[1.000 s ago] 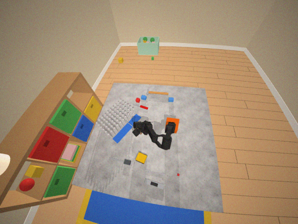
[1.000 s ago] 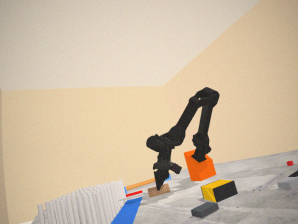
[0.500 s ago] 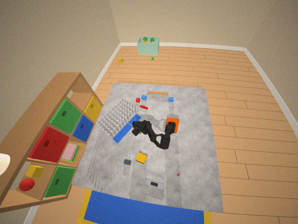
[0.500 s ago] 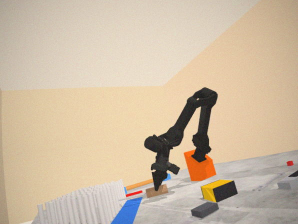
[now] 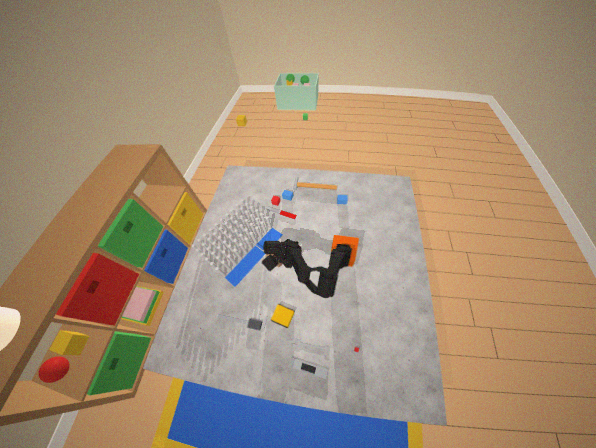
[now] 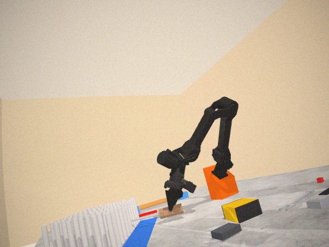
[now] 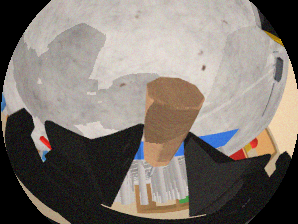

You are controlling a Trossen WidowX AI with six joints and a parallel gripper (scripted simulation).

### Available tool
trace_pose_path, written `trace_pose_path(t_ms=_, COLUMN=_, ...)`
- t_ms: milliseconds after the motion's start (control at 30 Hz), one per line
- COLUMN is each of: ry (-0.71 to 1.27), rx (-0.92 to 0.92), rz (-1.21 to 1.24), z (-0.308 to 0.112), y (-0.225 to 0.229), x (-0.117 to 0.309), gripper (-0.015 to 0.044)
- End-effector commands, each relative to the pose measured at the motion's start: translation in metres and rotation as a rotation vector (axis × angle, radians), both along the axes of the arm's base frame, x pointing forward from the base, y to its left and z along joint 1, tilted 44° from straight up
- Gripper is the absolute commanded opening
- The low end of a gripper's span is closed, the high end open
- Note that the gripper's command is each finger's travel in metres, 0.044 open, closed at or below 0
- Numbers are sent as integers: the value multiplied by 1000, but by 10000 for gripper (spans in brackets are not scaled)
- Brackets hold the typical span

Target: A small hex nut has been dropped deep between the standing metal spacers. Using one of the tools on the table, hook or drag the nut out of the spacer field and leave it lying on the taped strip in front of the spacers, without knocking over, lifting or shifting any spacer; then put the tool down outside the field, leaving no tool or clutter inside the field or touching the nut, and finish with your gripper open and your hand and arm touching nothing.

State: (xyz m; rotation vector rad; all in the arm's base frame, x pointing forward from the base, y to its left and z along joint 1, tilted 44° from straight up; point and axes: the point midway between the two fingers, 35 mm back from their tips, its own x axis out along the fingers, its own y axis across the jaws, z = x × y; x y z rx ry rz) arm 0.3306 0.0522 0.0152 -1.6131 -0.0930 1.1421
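My gripper [image 6: 171,210] [image 7: 164,132] is shut on the brown wooden handle [image 6: 179,210] [image 7: 172,120] of a tool, held low in front of the spacers. In the exterior view a thin grey rod [image 6: 147,218] runs from the handle across the blue taped strip [image 5: 242,270] [image 6: 142,231] toward the spacer field. Whether its tip is among the spacers, I cannot tell. The grey spacers [image 5: 232,237] [image 6: 95,226] [image 7: 167,182] stand upright in dense rows behind the strip. The hex nut cannot be made out.
A red-handled tool [image 5: 288,215] [image 6: 148,213] lies near the spacers' far corner. Beyond it are an orange-handled tool [image 5: 317,186], a red block [image 5: 275,200] and blue blocks [image 5: 342,199]. A yellow block [image 5: 283,315] [image 6: 243,205] and a dark block [image 5: 255,324] [image 6: 226,231] lie on the near side.
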Motion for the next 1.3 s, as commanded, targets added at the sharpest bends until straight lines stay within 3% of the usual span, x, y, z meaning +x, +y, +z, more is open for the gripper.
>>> trace_pose_path(t_ms=0, ry=-16, rx=-3, rz=0, z=2, y=-3, x=5, gripper=0)
trace_pose_path(t_ms=1267, ry=-17, rx=-4, rz=-1, z=-5, y=-13, x=25, gripper=0)
